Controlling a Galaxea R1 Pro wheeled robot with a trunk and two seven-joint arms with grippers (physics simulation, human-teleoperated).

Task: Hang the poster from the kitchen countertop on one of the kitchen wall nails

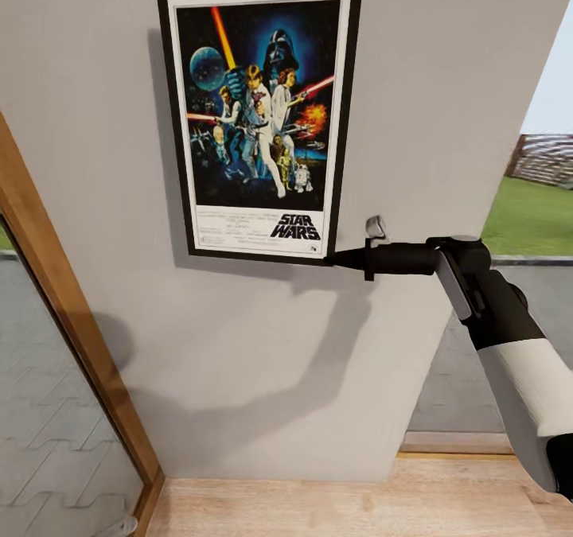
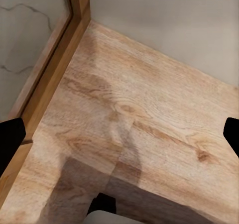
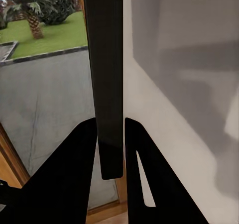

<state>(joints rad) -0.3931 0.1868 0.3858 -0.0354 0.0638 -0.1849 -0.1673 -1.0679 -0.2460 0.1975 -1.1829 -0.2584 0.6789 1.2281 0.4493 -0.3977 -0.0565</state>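
Note:
The Star Wars poster (image 1: 259, 115) stands upright and just in front of the pale grey wall (image 1: 263, 346), high in the head view. My right gripper (image 1: 338, 258) reaches in from the right and is shut on the poster's lower right corner. The right wrist view shows the thin black frame edge (image 3: 104, 74) pinched between the two dark fingers (image 3: 79, 154). My left gripper (image 2: 119, 134) hangs open over the wooden floor (image 2: 139, 114), its tips wide apart with nothing between them. The wall nails are hidden and the kitchen countertop is out of view.
A wooden door frame (image 1: 64, 314) with a glass pane (image 1: 48, 441) slants down the left. A tall window (image 1: 525, 203) on the right looks out on pavement and lawn. Wooden floor (image 1: 342, 509) meets the wall below.

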